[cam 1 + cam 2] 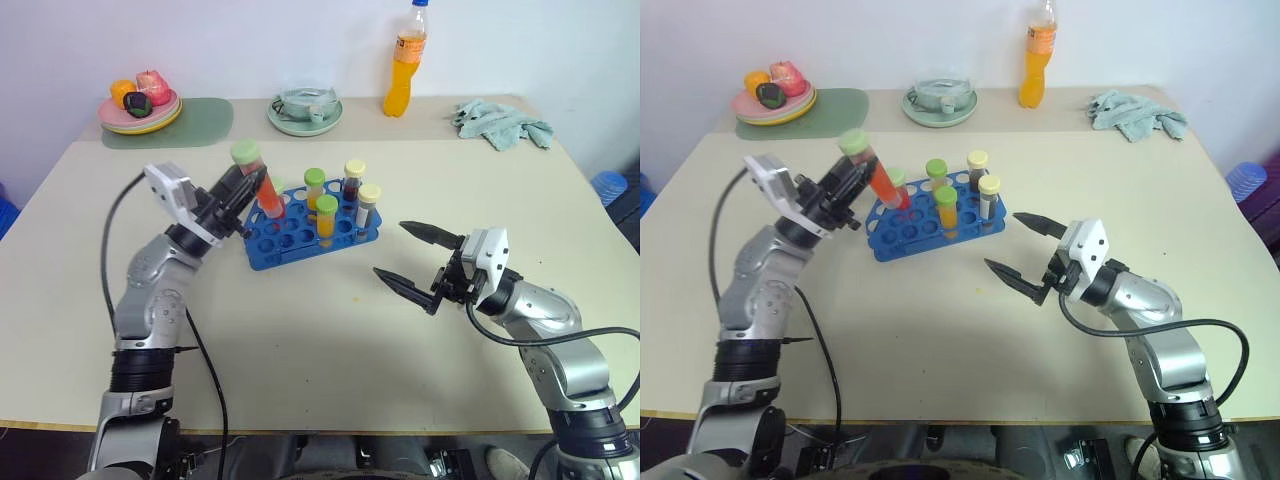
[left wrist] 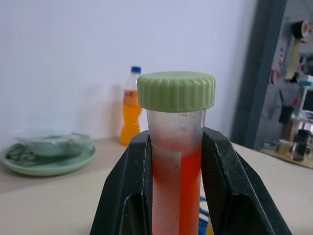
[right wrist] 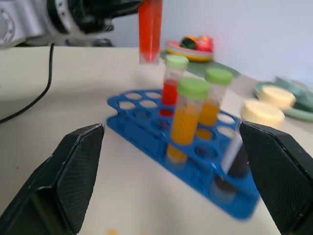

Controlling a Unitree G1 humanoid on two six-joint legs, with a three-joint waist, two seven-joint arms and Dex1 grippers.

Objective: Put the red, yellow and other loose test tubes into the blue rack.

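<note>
My left gripper [image 1: 248,186] is shut on a red test tube [image 1: 262,185] with a green cap, held tilted above the left end of the blue rack [image 1: 268,249]. In the left wrist view the tube [image 2: 177,161] sits between both black fingers. The rack [image 3: 149,131] holds several capped tubes: orange-yellow ones [image 1: 326,216], a red one [image 3: 170,85] and dark ones [image 1: 353,183]. My right gripper [image 1: 412,259] hovers open over the table to the right of the rack, with nothing between its fingers [image 3: 78,171].
At the back of the table stand an orange drink bottle [image 1: 405,66], a green plate with a bowl [image 1: 305,108], a plate of toy fruit [image 1: 140,100] on a green mat, and a crumpled teal cloth [image 1: 498,123]. A cable [image 1: 112,230] hangs by my left arm.
</note>
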